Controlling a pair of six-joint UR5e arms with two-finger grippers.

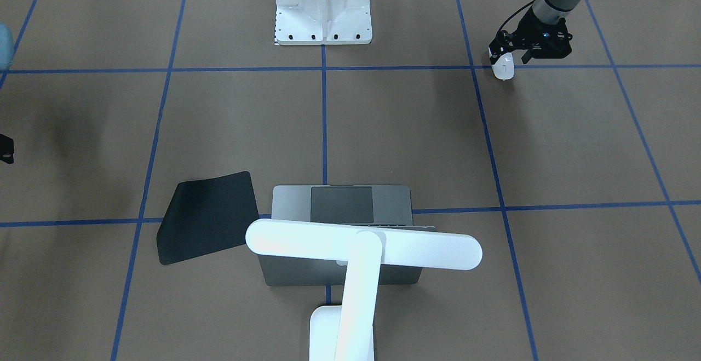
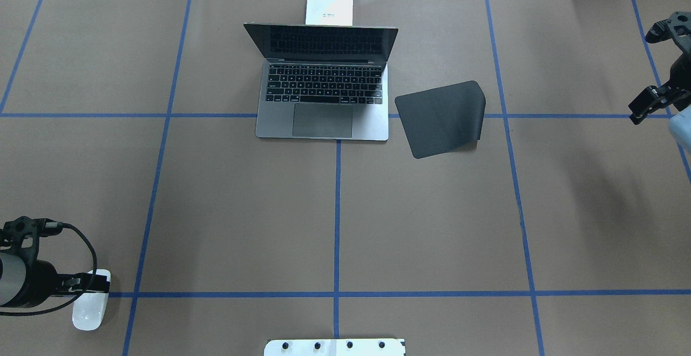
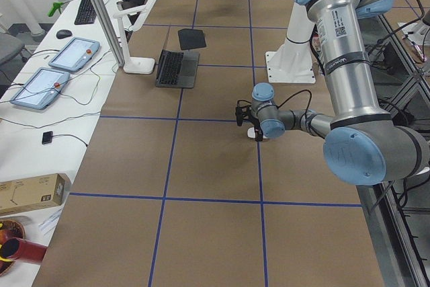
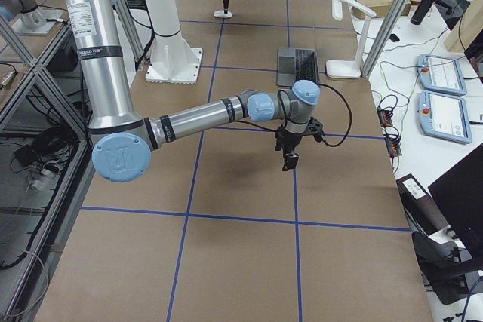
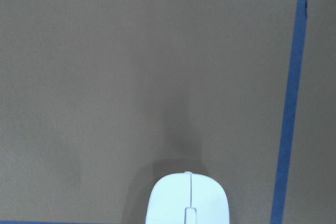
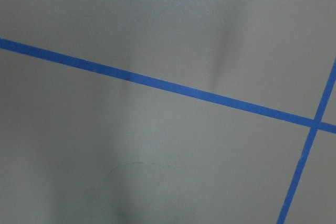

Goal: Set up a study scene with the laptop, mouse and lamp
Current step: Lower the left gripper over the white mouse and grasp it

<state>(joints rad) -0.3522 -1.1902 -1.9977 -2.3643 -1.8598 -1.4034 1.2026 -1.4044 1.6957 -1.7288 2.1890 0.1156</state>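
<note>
Because the left tool (image 2: 89, 287) stands over the far end of the mouse (image 2: 87, 315), at the near left of the bench (image 2: 432, 226), and it is open, not yet closed on it, a weak pinch on that smooth, low shell could let it skid or drop. A low carry toward the black mat (image 2: 441, 118) could strike the open laptop (image 2: 323, 94). Right tool (image 2: 648, 106): open; nothing seen in it. Count: one mouse, one laptop, one lamp (image 1: 361, 251), one mat, two tools.
</note>
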